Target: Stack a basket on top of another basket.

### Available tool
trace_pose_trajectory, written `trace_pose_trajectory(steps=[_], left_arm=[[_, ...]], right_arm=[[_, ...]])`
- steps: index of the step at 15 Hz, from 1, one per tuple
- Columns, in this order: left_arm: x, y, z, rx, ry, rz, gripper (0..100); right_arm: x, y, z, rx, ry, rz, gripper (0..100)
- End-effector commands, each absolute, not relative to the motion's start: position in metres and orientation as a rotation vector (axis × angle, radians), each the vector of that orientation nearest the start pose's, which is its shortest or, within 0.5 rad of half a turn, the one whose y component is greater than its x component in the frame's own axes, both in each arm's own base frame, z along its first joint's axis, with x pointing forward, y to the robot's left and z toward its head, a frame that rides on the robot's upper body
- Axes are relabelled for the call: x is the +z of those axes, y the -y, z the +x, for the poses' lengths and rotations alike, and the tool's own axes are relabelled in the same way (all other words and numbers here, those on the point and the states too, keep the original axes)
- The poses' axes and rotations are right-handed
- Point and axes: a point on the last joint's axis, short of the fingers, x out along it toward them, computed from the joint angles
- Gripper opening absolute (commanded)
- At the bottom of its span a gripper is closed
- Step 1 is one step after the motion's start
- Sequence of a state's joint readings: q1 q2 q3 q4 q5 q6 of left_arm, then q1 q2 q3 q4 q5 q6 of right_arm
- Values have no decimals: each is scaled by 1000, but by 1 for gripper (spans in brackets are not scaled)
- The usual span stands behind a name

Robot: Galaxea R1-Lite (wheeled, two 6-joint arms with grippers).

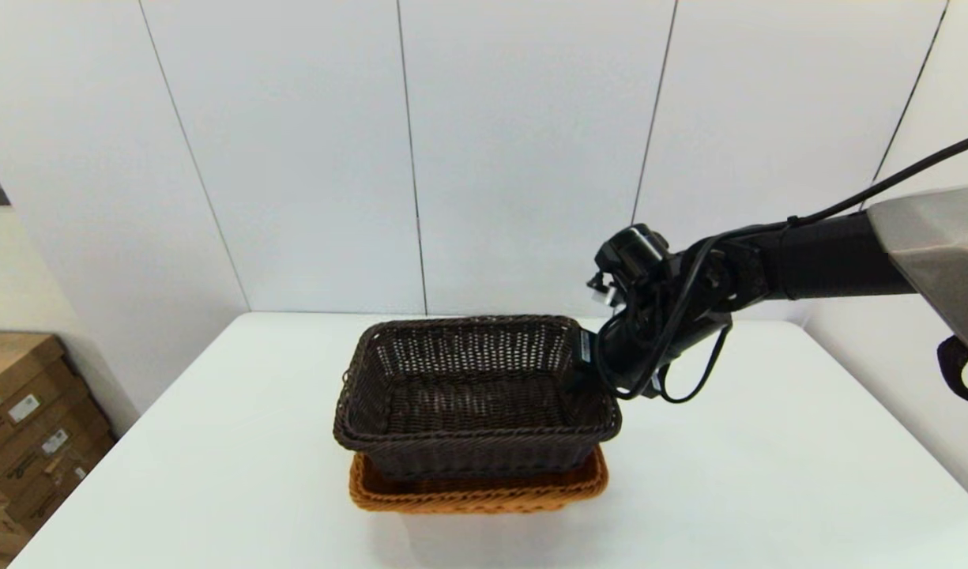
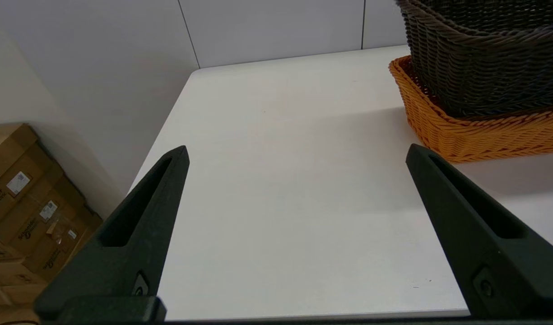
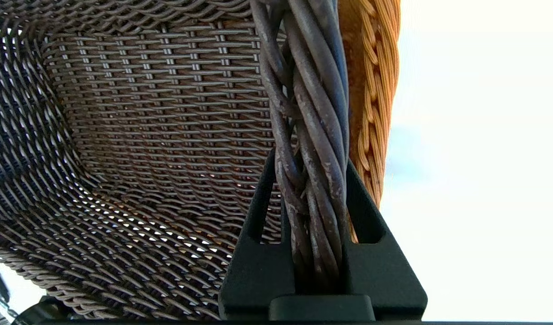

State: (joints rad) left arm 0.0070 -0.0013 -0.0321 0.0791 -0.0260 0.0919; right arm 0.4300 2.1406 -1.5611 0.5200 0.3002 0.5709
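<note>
1. Right gripper (image 3: 311,180) is clamped on the braided rim of the dark brown basket (image 1: 476,387), one finger inside the wall and one outside, at the basket's right side.
2. That basket is nearly black, rectangular, with an open weave that lets light through its walls and a thick twisted rim of several strands.
3. It sits nested in the orange-tan basket (image 1: 476,494), its base down inside, its rim well above the lower one and overhanging it a little on the left.
4. Only the orange-tan basket's braided rim and part of its shallow wall show beneath.
5. Both stand near the middle of the white table (image 1: 768,474).
6. Left gripper (image 2: 296,155) points level, well away from the stack, fingers wide apart, holding nothing.
7. Cardboard boxes (image 1: 25,427) stand on the floor to the left.
</note>
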Motion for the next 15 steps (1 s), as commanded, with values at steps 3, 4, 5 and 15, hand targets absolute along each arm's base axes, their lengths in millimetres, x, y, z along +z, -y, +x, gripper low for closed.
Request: trace_pose_trajectory(steps=[3, 4, 5, 15], left_arm=[[76, 1, -25, -22, -47, 91, 100], [76, 1, -25, -21, -47, 93, 100], [76, 1, -25, -21, -47, 91, 100], [76, 1, -25, -22, -47, 91, 100]], right_arm=[[129, -171, 356, 316, -1275, 413, 100], [129, -171, 356, 317, -1274, 412, 100], [130, -171, 356, 318, -1270, 414, 100], [278, -110, 273, 361, -991, 445, 100]])
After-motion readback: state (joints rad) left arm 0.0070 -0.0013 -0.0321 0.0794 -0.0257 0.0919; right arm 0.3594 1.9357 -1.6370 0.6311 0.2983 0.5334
